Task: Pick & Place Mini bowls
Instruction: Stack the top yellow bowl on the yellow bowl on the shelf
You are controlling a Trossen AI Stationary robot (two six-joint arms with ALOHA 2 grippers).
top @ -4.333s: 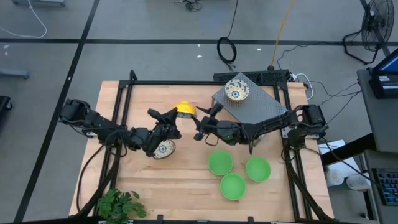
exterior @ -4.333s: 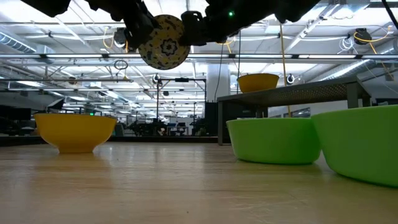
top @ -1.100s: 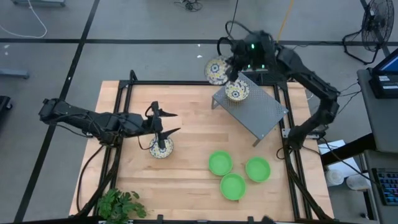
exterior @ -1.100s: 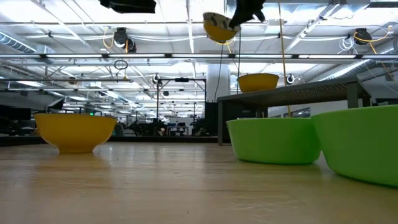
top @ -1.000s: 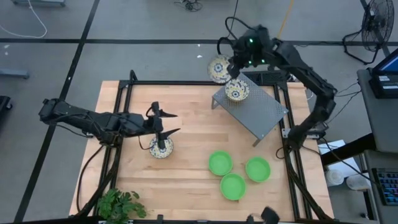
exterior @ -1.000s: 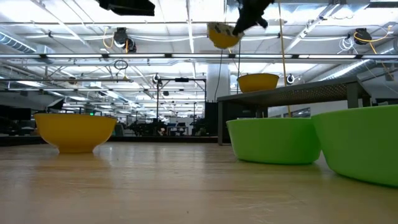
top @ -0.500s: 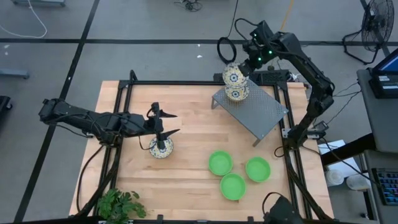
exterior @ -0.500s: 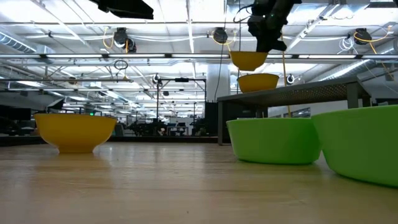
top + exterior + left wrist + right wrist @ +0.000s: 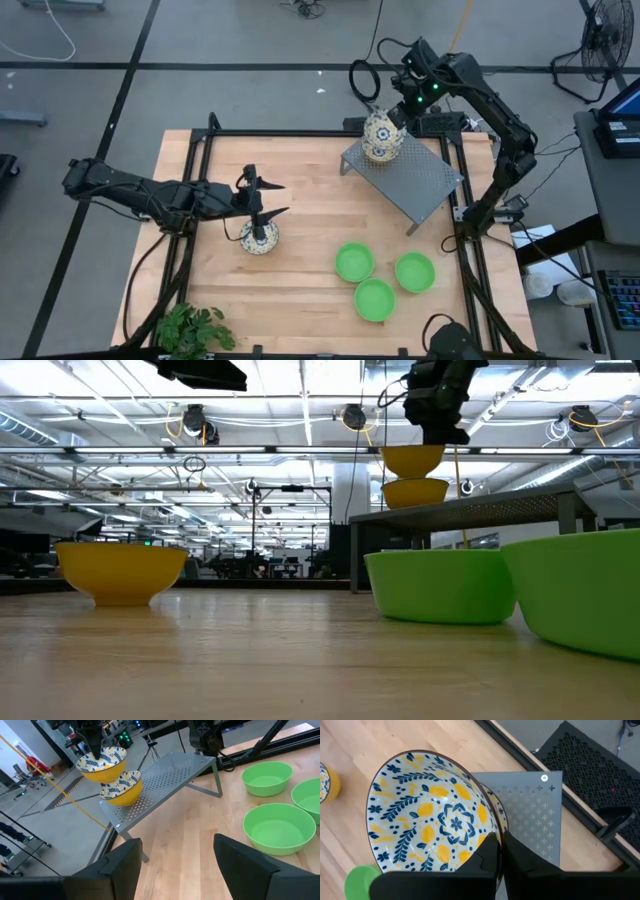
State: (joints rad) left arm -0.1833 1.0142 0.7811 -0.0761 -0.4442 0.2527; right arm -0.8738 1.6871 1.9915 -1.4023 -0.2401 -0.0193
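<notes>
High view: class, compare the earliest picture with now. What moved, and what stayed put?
The right gripper, shut on a floral yellow-sided mini bowl, carried it from mid-table to just above the matching bowl on the grey perforated rack. The left gripper released its floral bowl onto the table. Three green bowls stayed.

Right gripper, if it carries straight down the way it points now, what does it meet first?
Likely the patterned bowl already sitting on the grey rack. The right gripper is shut on a second patterned bowl, which hangs just above it, so that bowl would land first, nesting inside.
</notes>
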